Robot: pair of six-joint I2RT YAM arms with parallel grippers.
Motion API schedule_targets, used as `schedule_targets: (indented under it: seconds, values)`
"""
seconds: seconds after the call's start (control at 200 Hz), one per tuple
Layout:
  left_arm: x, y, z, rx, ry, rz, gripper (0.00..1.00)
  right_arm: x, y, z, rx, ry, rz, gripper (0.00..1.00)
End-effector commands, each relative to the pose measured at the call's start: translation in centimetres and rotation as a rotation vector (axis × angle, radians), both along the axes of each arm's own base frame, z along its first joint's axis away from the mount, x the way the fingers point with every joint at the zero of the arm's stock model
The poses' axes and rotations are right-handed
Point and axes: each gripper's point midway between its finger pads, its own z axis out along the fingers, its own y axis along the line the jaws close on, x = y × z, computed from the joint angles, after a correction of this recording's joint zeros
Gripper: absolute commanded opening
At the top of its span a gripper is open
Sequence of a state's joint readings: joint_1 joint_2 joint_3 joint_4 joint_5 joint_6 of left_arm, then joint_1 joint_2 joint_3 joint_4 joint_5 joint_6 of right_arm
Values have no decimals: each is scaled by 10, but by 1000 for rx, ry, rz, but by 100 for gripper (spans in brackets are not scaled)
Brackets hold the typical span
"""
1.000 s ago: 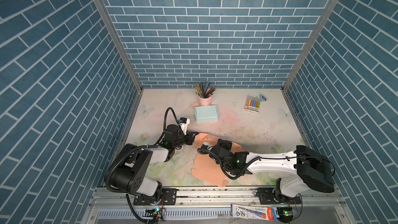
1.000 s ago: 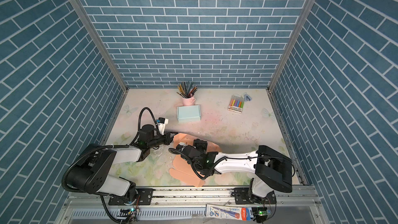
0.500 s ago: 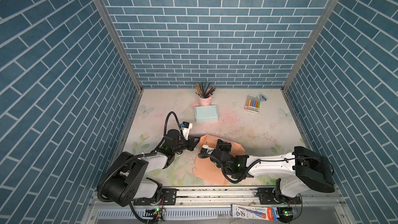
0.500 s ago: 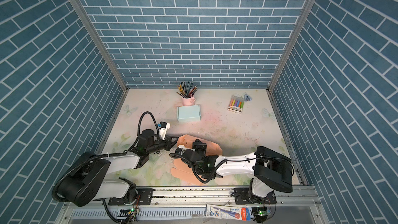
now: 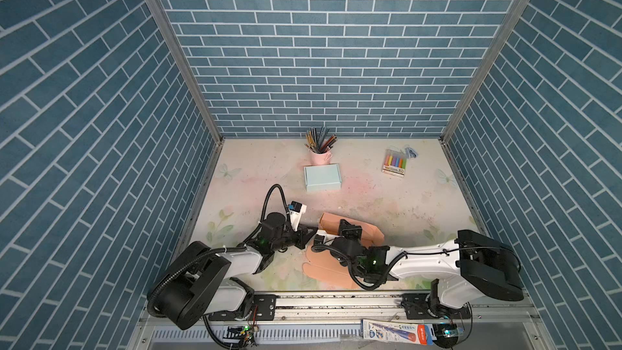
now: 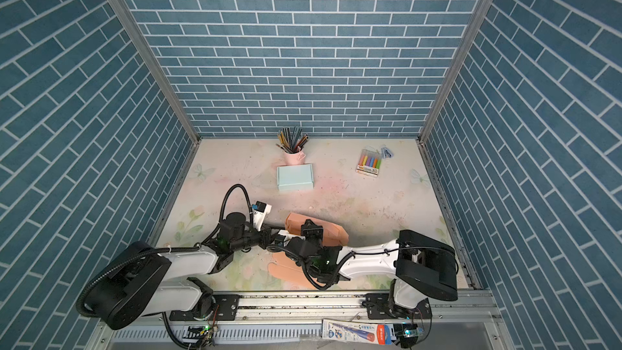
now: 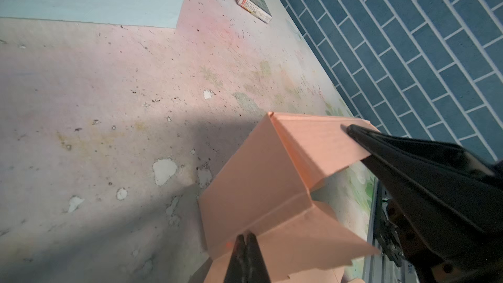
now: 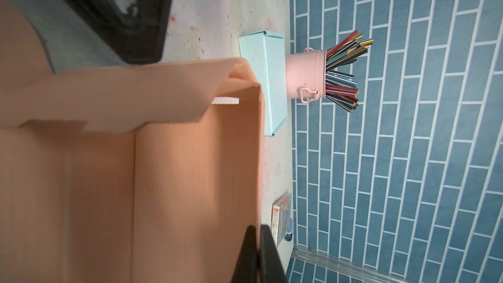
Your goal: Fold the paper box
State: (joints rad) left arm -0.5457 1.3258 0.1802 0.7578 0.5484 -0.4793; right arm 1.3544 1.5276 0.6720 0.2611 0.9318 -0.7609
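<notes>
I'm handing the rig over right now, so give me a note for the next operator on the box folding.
Left gripper: shut, tips at the box's left end; grip unclear.
Right gripper: shut on the back wall's rim.
Box: near the table's front edge.
Done: back wall and left side stand up.
Left: front flaps lie flat; raise them, close the box.

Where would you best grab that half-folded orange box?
Pinch the top edge of its upright far wall, coming down from above: the paper box lies open-topped and that wall is a thin standing sheet. The right hand seems to pinch there now.
</notes>
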Motion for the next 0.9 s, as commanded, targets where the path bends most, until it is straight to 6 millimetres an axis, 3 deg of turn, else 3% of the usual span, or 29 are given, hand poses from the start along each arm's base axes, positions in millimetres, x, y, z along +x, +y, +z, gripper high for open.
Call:
schedule_targets:
  seconds: [0.0,0.415,0.895]
  values:
    - [4,1,5,-2,-73,17,9,-2,0,-1,-25,-19,13,0]
    - [1,-6,3,38,-180,26,31,-7,5,-6,-29,-16,31,0]
    - [17,-11,11,101,-297,35,36,-11,7,-8,-25,-11,41,0]
